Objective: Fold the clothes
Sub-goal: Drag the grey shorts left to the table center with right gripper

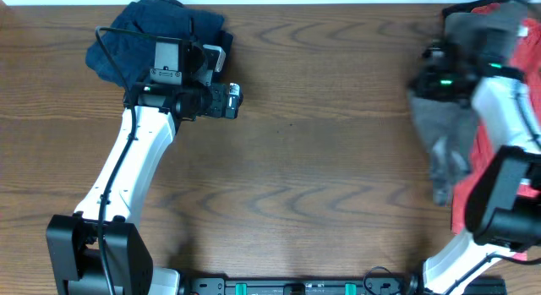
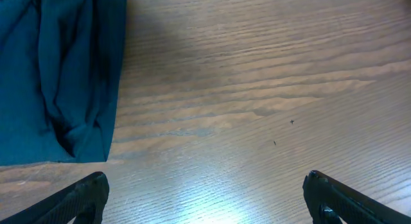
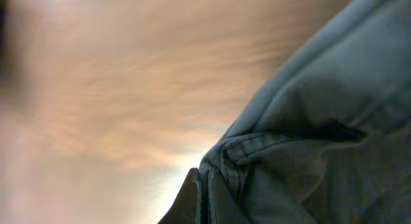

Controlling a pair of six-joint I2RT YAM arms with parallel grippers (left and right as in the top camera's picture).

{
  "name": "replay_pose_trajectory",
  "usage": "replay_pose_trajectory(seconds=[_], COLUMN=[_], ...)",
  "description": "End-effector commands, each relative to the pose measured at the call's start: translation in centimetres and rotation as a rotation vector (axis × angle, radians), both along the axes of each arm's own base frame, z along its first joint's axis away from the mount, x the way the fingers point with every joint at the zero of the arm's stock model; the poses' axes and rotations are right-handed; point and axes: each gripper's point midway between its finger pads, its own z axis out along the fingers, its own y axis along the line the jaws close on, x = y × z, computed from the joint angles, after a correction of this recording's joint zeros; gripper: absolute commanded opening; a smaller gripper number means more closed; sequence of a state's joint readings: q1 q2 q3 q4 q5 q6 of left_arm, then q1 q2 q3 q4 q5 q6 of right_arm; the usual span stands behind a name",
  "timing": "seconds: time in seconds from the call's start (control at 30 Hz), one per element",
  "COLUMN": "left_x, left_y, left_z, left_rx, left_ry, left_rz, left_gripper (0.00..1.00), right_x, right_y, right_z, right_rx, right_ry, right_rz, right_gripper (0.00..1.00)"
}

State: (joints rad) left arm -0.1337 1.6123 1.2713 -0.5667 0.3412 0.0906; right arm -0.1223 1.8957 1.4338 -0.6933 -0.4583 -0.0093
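At the frame's right edge the grey shorts [image 1: 444, 147] are gripped by the right tool [image 1: 439, 75], the left tool [image 2: 205, 198] is held open beside the upper-left navy garment [image 1: 161, 37], and laying the shorts flat on the surface [image 1: 321, 160] is judged next.

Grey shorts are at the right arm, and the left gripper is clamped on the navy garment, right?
No. The left gripper is open and empty; the navy garment lies beside it, per the left wrist view. Grey shorts are at the right arm.
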Motion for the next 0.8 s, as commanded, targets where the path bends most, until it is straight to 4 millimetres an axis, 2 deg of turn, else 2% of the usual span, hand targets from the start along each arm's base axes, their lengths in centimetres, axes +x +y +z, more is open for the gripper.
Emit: replay_pose_trajectory(seconds=[0.0,0.1,0.23,0.33,0.4,0.43,0.5,0.53,0.57,0.6,0.67,0.77], left_x=[0.4,0.6,0.7,0.7,0.7,0.7,0.7,0.6,0.6,0.6,0.5,0.4], left_y=[0.5,1.5,3.0,4.0,4.5,4.6,4.6,4.6,4.6,4.6,4.6,4.6], left_z=[0.9,1.3,2.1,2.6,2.9,3.0,3.0,3.0,3.0,2.9,2.9,2.8], left_rx=[-0.004,-0.007,-0.007,-0.008,-0.008,-0.008,-0.008,-0.008,-0.008,-0.007,-0.007,-0.006], left_ry=[-0.028,-0.037,-0.055,-0.066,-0.072,-0.073,-0.074,-0.073,-0.071,-0.070,-0.067,-0.060], left_rz=[0.006,0.033,0.070,0.093,0.105,0.108,0.107,0.107,0.107,0.107,0.107,0.108], left_gripper=[0.98,0.98,0.98,0.98,0.98,0.98,0.98,0.98,0.98,0.98,0.98,0.98], right_x=[-2.0,-5.0,-8.5,-11.4,-12.8,-13.1,-12.9,-12.3,-11.6,-10.9,-9.2,-7.3], right_y=[7.8,13.3,17.8,19.1,18.5,18.0,16.9,16.3,15.9,15.8,16.1,17.1], right_z=[1.9,1.5,1.4,1.6,1.7,1.7,1.9,2.0,2.2,2.4,2.8,3.3], right_rx=[0.061,0.058,0.051,0.033,-0.018,-0.045,-0.105,-0.136,-0.158,-0.172,-0.190,-0.189], right_ry=[0.015,0.078,0.140,0.205,0.236,0.245,0.229,0.204,0.170,0.131,0.047,-0.053], right_rz=[0.165,0.301,0.418,0.477,0.493,0.487,0.467,0.452,0.447,0.455,0.468,0.492], right_gripper=[0.01,0.01,0.01,0.01,0.01,0.08,0.46,0.62,0.73,0.80,0.88,0.91])
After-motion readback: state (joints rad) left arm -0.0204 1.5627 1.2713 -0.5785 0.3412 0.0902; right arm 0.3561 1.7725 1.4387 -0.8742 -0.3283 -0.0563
